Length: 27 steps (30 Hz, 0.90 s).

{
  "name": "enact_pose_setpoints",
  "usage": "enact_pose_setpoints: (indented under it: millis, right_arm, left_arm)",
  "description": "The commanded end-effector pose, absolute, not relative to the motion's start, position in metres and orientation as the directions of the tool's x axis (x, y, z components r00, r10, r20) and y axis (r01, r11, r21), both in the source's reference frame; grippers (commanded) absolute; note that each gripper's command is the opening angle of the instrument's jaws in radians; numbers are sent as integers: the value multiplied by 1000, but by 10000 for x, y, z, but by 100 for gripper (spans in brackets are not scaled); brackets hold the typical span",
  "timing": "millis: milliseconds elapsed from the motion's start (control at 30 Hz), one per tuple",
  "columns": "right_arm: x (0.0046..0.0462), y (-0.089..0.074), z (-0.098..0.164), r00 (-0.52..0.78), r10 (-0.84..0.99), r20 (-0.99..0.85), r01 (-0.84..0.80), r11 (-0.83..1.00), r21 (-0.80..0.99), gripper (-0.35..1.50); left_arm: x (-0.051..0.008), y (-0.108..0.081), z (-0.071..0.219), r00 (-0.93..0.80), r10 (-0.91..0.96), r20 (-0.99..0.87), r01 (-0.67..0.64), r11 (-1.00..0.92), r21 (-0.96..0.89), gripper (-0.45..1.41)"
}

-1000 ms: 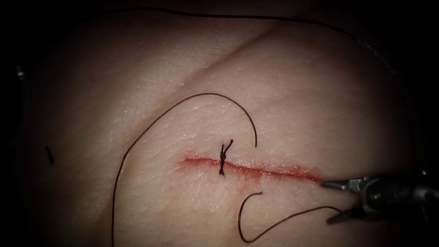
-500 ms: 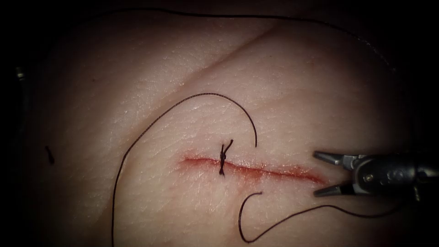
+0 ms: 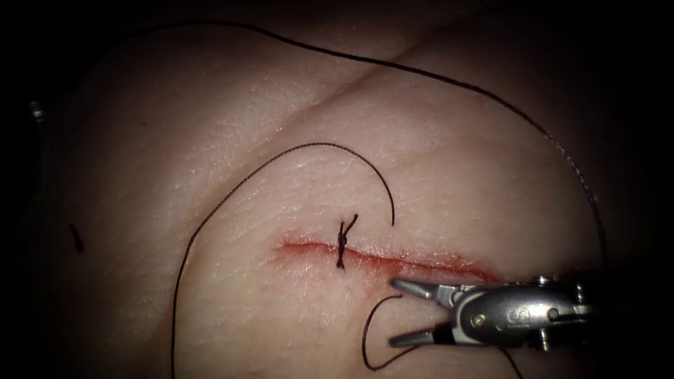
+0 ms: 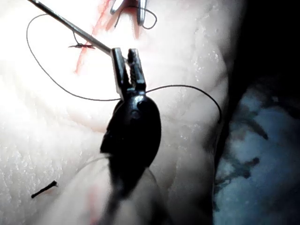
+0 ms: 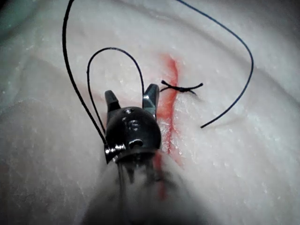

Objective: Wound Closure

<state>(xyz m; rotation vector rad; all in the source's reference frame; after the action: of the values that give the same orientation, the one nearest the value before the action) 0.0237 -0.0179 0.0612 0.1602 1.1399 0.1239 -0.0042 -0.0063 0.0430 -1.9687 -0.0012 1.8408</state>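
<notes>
Endoscope: our right tool (image 3: 401, 313) sits jaws wide, empty, just below the cut (image 3: 393, 260) near the knot (image 3: 342, 245), thread (image 3: 260, 172) looping loose on tissue (image 3: 210, 126); left wrist: left tool (image 4: 126, 58) jaws narrow, apparently pinching the needle; right wrist: jaws spread beside the cut.

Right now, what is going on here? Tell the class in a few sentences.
Bench suturing on the tissue. One knot sits tied across the cut. The right tool, jaws open, holds nothing, near the cut's right end over a loop of thread. A dark curve of thread lies loose on the tissue above the cut, not in it. The needle meets the left tool; whether it grips it I cannot tell.
</notes>
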Motion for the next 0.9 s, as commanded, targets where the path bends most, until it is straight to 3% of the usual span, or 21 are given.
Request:
enact_pose_setpoints:
  millis: [33, 233, 300, 400, 433, 467, 533, 567, 900]
  right_arm:
    - [251, -182, 626, 418, 190, -888, -26, 980, 197, 93]
    - [251, -179, 627, 438, 191, -879, -43, 981, 191, 81]
    - [251, -183, 623, 435, 190, -880, -42, 981, 191, 59]
    - [250, -185, 619, 437, 189, -879, -41, 981, 191, 49]
    - [250, -186, 618, 443, 189, -877, -38, 981, 192, 26]
    - [250, -186, 618, 443, 189, -877, -38, 981, 192, 26]
    - [250, -186, 619, 447, 187, -875, -34, 981, 193, -25]
    - [250, -186, 619, 452, 186, -872, -32, 981, 193, -35]
    - [225, -199, 606, 462, 202, -863, -28, 977, 213, -35]
  left_arm:
    - [-49, -70, 435, 112, 297, -948, -295, -901, -317, -45]
    - [-52, -70, 437, 110, 297, -948, -299, -900, -317, -45]
    - [-53, -69, 440, 109, 298, -949, -301, -899, -317, -45]
    - [-55, -68, 441, 107, 298, -949, -304, -899, -317, -45]
    - [-56, -68, 441, 107, 298, -949, -305, -898, -317, -45]
    - [-56, -68, 441, 107, 298, -949, -305, -898, -317, -45]
    - [-59, -68, 441, 107, 298, -949, -307, -898, -317, -45]
    - [-60, -67, 441, 107, 298, -948, -307, -897, -317, -45]
    - [-79, -60, 450, 106, 300, -948, -315, -894, -319, -45]
